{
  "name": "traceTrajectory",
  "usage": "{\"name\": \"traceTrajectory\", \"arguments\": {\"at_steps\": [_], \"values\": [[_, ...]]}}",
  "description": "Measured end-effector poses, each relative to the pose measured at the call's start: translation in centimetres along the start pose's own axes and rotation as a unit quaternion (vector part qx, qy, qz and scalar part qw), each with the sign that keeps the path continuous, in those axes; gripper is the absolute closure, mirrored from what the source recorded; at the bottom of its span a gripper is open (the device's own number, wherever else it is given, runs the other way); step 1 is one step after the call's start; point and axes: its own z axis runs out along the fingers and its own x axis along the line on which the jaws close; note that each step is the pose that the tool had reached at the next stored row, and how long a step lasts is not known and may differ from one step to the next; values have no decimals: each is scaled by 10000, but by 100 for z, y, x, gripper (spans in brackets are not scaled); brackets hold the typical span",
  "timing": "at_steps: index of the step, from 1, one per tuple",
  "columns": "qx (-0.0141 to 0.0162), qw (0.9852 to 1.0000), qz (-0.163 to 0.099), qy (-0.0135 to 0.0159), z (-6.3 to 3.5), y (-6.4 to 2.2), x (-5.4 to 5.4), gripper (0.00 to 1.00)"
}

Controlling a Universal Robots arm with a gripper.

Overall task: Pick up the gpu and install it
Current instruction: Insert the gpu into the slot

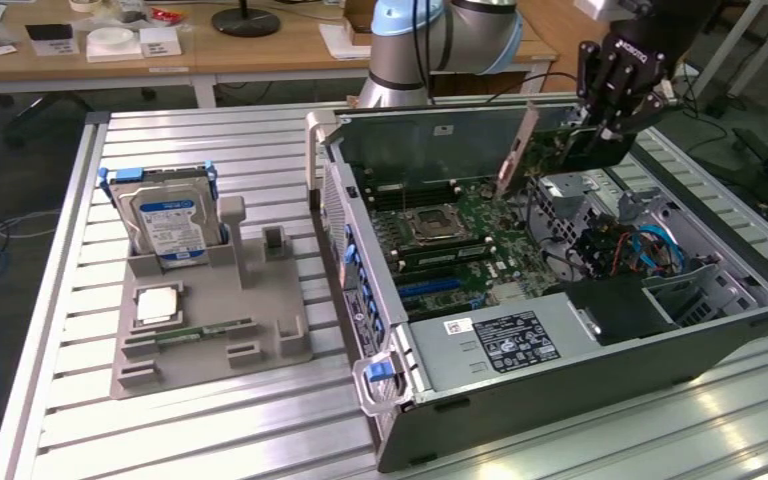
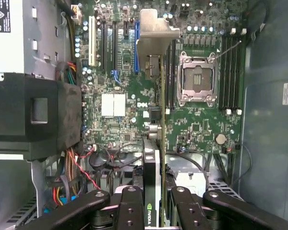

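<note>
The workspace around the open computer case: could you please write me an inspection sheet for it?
Surface: slatted metal table, with the open computer case lying on it.
Job's things: gpu held edge-on over the motherboard.
Clutter: grey holder carrying an upright hard drive, a memory stick and a square chip.
Claw: claw shut on the gpu.
Cables: coloured wire bundles inside the case.
Surroundings: wooden desks behind the table.

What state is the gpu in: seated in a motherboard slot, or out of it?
Out. The gripper holds the gpu above the open case; the blue slot shows empty.
</note>
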Motion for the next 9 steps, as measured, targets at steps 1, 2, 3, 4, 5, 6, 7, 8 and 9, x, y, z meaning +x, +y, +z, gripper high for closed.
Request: {"name": "traceTrajectory", "arguments": {"at_steps": [1,2,3,4,5,6,7,8,9], "values": [[2,10000,12,0,4,15,0,73],[3,10000,37,0,9,26,1,73],[4,10000,62,0,11,36,1,73],[4,10000,81,1,12,43,1,73],[6,10000,90,3,11,49,1,73],[6,10000,91,2,12,50,0,73],[7,10000,91,1,12,50,0,73],[9,10000,94,-6,13,53,0,73],[15,9999,97,-38,13,56,0,73]]}}
